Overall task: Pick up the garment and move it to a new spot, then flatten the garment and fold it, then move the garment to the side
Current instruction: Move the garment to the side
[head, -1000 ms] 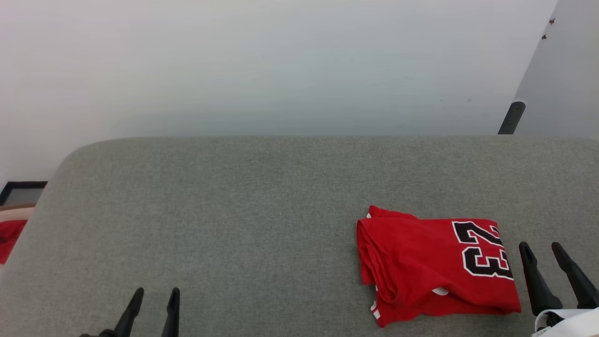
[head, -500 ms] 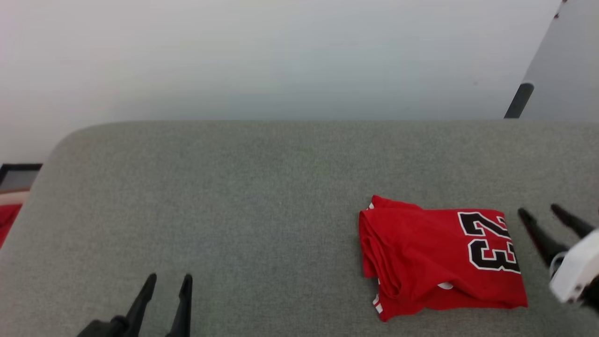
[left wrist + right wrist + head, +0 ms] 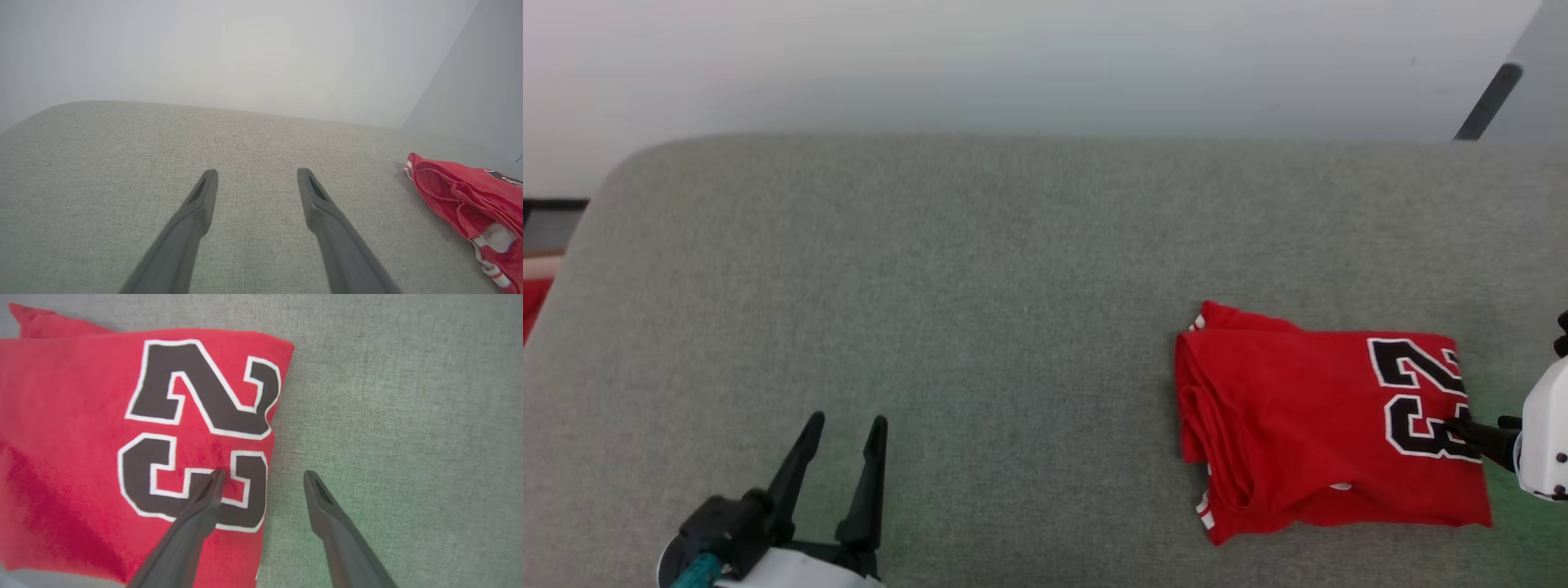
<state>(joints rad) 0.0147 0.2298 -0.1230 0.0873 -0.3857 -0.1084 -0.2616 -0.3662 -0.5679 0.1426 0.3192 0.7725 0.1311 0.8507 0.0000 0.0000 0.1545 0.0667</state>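
The garment (image 3: 1307, 416) is a red shirt with a black, white-outlined "23", lying folded in a thick bundle on the right of the grey padded surface (image 3: 931, 286). Striped trim shows at its lower left corner. My right gripper (image 3: 1478, 426) comes in from the right edge with its fingers over the "3". In the right wrist view this right gripper (image 3: 263, 473) is open and straddles the garment's (image 3: 81, 437) right edge, one finger above the "3", the other above bare grey fabric. My left gripper (image 3: 847, 420) stands open and empty at the lower left, far from the garment (image 3: 461, 200).
A pale wall runs behind the grey surface's rounded far edge. A dark pole (image 3: 1489, 102) leans at the upper right. Past the left edge sit a dark-framed object (image 3: 547, 216) and a bit of red cloth (image 3: 531, 302).
The head camera has tilted down, shifting the whole picture. My right gripper has swung from beside the garment, fingers pointing up the view, to over its right edge. Both grippers stayed open.
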